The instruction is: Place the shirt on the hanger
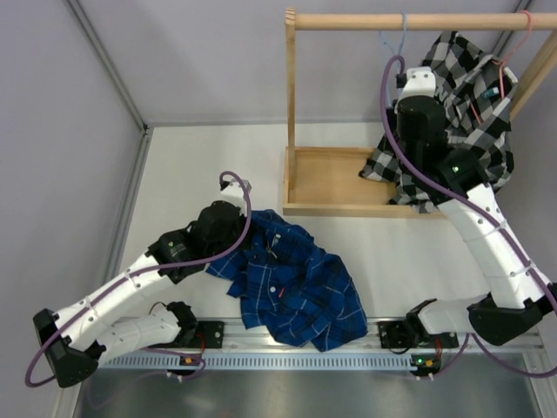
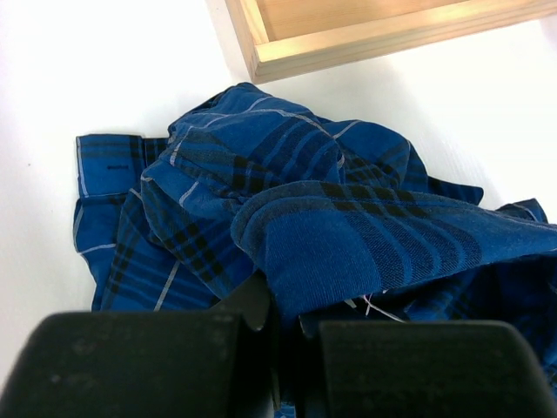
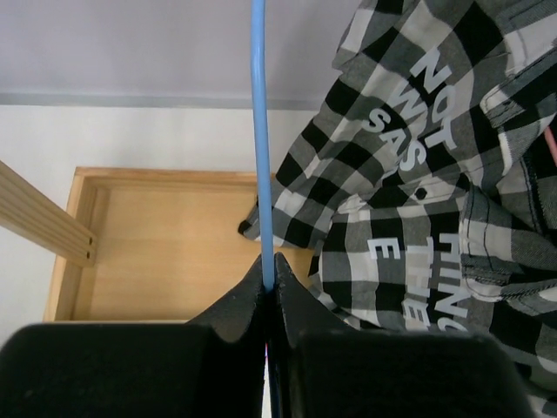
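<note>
The royal-blue checked shirt point(image 1: 300, 287) lies crumpled on the white table between the arm bases. My left gripper point(image 1: 247, 242) sits at its left edge. In the left wrist view the left gripper point(image 2: 287, 306) is shut on a raised fold of the shirt point(image 2: 348, 235). The thin light-blue hanger point(image 1: 403, 37) hangs from the wooden rail. My right gripper point(image 1: 406, 64) is just below it. In the right wrist view the right gripper point(image 3: 270, 283) is shut on the hanger's wire point(image 3: 258, 131), which runs straight up out of frame.
A wooden rack with a rail point(image 1: 409, 21) and a tray base point(image 1: 326, 183) stands at the back right. A black-and-white checked shirt with lettering point(image 1: 474, 113) hangs on a pink hanger point(image 1: 522, 30) right beside my right arm. It also shows in the right wrist view point(image 3: 418, 174).
</note>
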